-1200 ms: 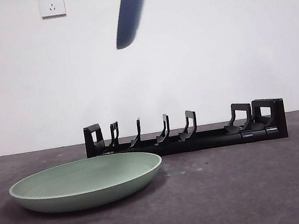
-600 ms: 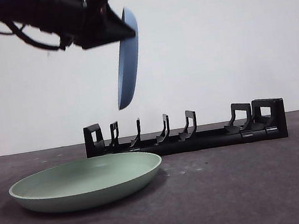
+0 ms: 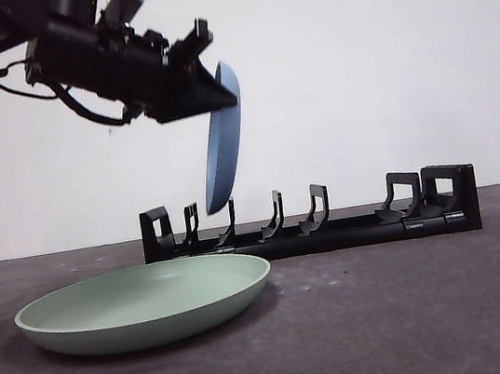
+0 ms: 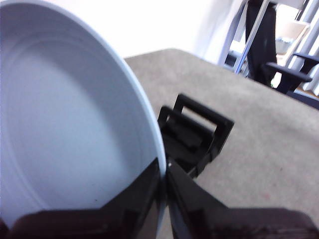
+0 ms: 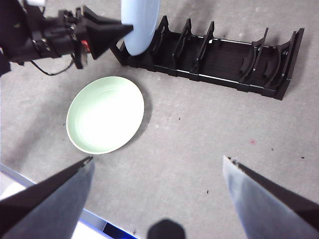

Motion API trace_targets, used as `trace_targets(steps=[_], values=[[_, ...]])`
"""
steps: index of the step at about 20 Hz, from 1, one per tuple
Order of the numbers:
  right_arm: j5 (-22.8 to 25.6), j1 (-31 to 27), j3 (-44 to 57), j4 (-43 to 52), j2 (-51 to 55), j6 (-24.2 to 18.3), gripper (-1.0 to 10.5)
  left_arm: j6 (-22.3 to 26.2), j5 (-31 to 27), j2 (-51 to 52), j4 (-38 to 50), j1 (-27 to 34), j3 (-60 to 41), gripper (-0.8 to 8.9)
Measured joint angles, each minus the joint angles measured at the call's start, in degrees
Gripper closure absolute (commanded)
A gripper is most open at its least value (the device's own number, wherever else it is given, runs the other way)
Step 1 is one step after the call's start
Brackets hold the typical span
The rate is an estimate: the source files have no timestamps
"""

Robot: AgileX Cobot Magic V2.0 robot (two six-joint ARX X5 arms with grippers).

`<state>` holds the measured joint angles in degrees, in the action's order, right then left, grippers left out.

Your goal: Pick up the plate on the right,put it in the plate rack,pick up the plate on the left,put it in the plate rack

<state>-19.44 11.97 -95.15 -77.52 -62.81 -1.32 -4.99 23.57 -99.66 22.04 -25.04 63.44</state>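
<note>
Lower now than half a second ago, the blue plate has dropped until its bottom edge hangs just above the prongs at the left end of the plate rack; a second ago only its rim showed at the top of the front view.

Furthest left in the front view, the left gripper reaches in from the upper corner, its fingers pinching the plate's upper rim, one pad on each face. Below the fingers the plate hangs nearly upright, leaning a little. Under and to the left of them the green plate lies flat on the table, just in front of the rack's left end and untouched. To the right of the fingers the rack runs on with its remaining slots bare.

The right gripper waits high over the table with its fingers spread wide, holding nothing.

The step in hand looks like racking the first plate. The next move calls for steering the lower rim between two neighbouring prongs, seating it, then letting go.
</note>
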Motion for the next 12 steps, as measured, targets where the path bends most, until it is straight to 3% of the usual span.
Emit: trace_targets(steps=[12], values=[[0.0, 0.0, 0.0, 0.0, 0.0, -0.7, 5.1, 7.6, -4.9, -0.7, -10.4, -0.1, 0.2, 8.13]])
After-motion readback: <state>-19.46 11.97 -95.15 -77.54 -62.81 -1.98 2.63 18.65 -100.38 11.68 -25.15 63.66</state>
